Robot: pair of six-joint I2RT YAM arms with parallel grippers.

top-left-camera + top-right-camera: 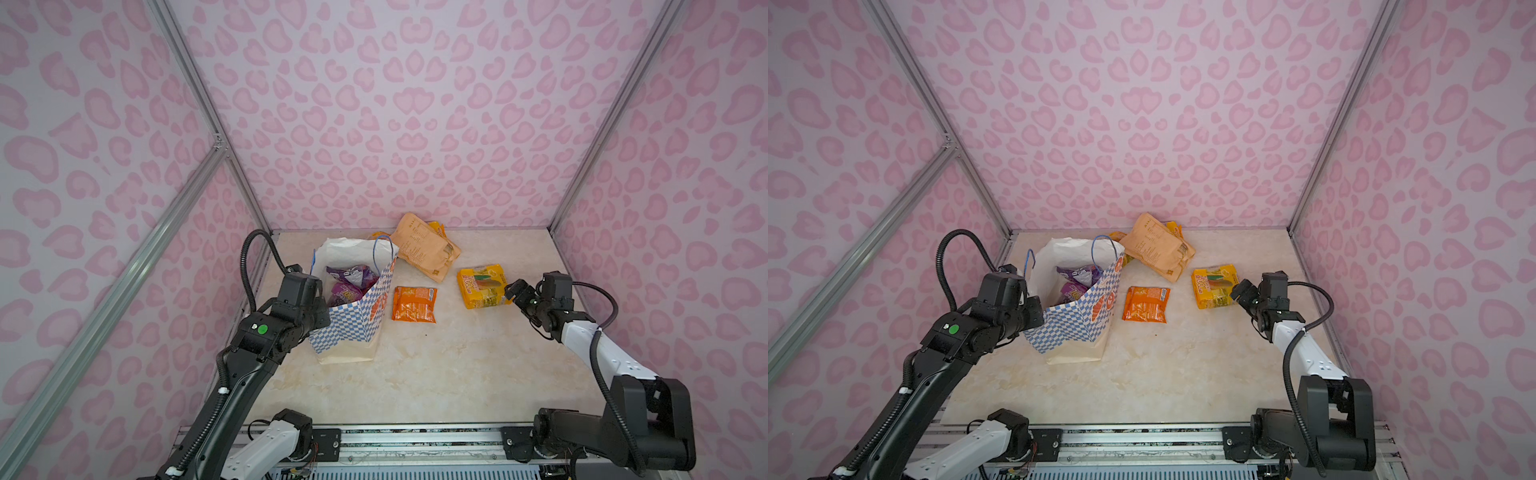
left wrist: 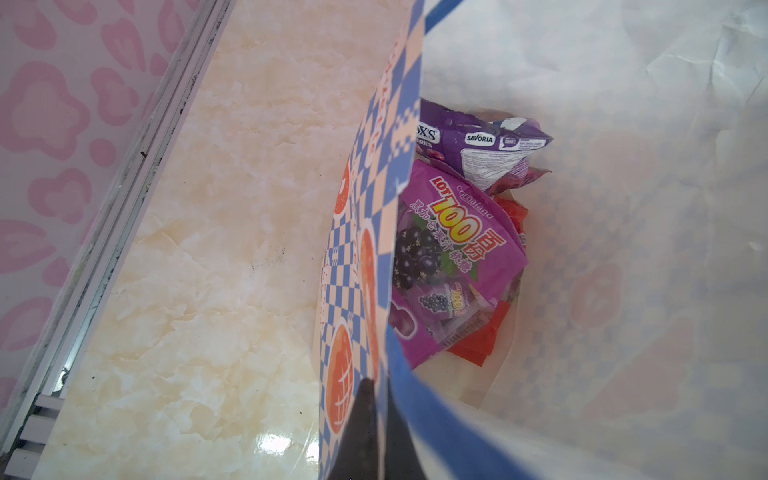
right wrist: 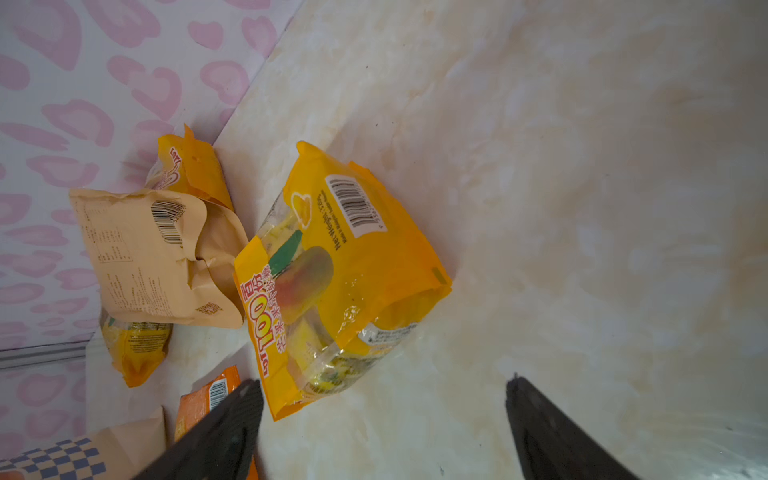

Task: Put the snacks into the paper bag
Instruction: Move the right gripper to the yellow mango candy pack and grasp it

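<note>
Legibly, the purple packet reads "LOT 100", "Cocoaland".

Paper bag pinched in left claw: matt paper, creased, inside plain white, outside printed. Inside it, beyond claw: purple packets, glossy plastic film, crinkled. Just ahead of right claw: yellow packet, shiny plastic film, clear window. Beyond it: tan pouch, matt, paper-like, wrinkled. Tabletop under claw: smooth, marble-look, glossy. Claw fingers: black, matt. Frame rail off beside left claw: pale metal, scuffed.
</note>
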